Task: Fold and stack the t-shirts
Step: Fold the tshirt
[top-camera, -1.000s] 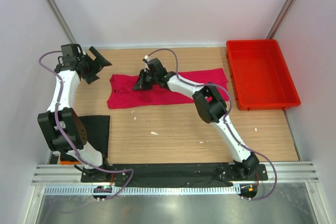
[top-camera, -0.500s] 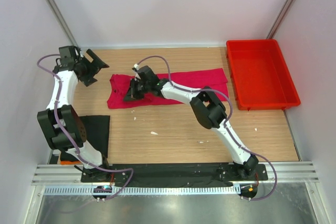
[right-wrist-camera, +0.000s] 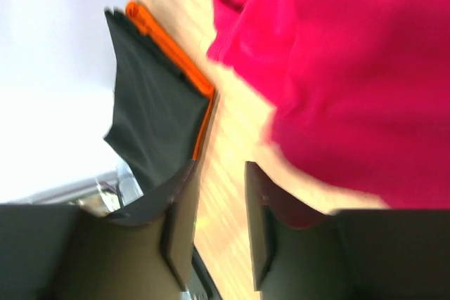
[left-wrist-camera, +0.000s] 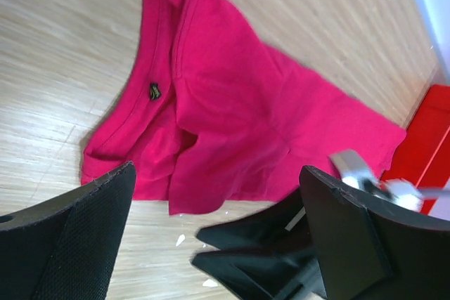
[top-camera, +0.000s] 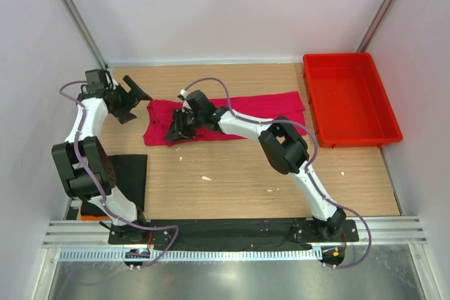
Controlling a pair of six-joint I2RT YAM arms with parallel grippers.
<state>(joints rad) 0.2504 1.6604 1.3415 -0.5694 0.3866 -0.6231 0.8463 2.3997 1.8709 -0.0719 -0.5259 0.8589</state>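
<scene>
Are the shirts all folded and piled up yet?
Not yet. Done: the pink shirt looks folded into a long strip across the table. In hand: the right gripper sits low over its left end, jaws slightly apart, holding nothing; the left gripper hovers open beside it. Left: fold it shorter, then stack it with the black shirt lying flat at the near left edge.

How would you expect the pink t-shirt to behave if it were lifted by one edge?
Probably floppy: the pink t-shirt lies creased and folded over, so it would likely sag from a pinch. It looks thin and light. Pushed along the table, it may bunch rather than slide.
</scene>
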